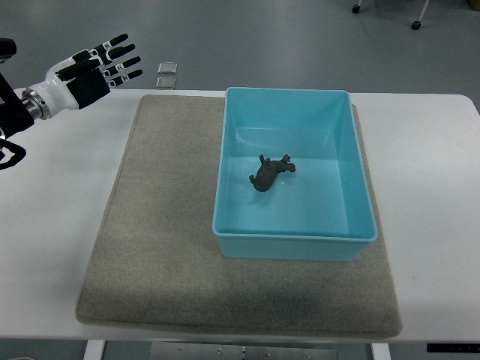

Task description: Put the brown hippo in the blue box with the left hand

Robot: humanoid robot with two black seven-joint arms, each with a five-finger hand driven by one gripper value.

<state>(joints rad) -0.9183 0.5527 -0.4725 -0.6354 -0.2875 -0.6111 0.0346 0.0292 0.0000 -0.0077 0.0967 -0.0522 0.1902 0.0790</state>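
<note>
The brown hippo (pixel 270 172) lies on its side on the floor of the blue box (pixel 292 237), near the box's middle. The box stands on the right part of a grey mat (pixel 157 247). My left hand (pixel 105 66) is at the far left, above the table's back left corner, well away from the box. Its fingers are spread and it holds nothing. My right arm is out of view.
The white table (pixel 435 172) carries the mat and the box. Two small square plates (pixel 166 74) sit on the floor beyond the table's back edge. Chair castors (pixel 415 24) show at the top right.
</note>
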